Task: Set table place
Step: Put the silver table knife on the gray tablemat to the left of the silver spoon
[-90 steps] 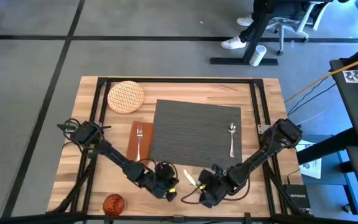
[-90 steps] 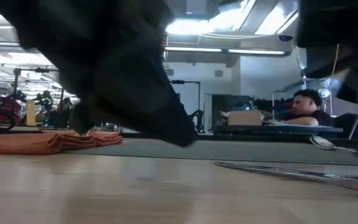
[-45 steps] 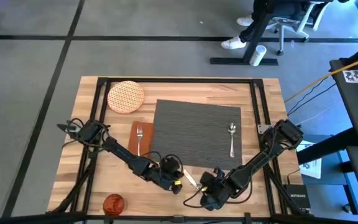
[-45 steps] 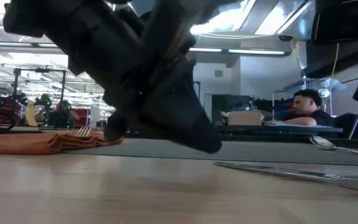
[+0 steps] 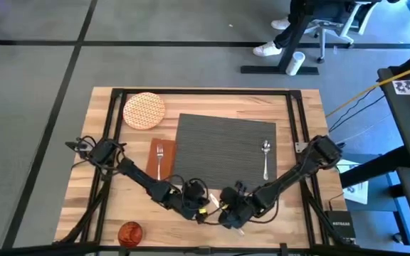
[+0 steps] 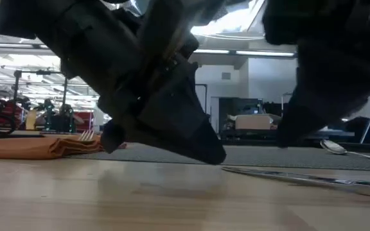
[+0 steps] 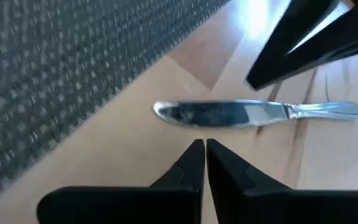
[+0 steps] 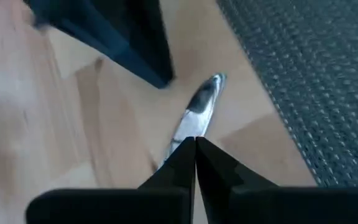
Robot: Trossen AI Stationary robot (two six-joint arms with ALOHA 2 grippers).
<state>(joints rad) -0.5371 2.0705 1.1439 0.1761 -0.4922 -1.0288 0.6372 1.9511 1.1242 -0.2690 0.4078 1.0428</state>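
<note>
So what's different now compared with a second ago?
Both arms closed in on the knife lying on the table near the placemat. The left end effector slid toward it from the left, the right end effector from the right; both fingers are shut, neither holding it. Plate, napkin, fork, spoon and cup stayed put.

**Wood, weave and polished steel**

The table is pale wood planking with a smooth satin grain, edged by matt black metal rails. On it the placemat is a dark grey ribbed weave, rough and matt. Just off the placemat's near edge, the knife is glossy mirror-bright metal. Beside the placemat, the napkin is soft, folded orange-brown cloth.
</note>
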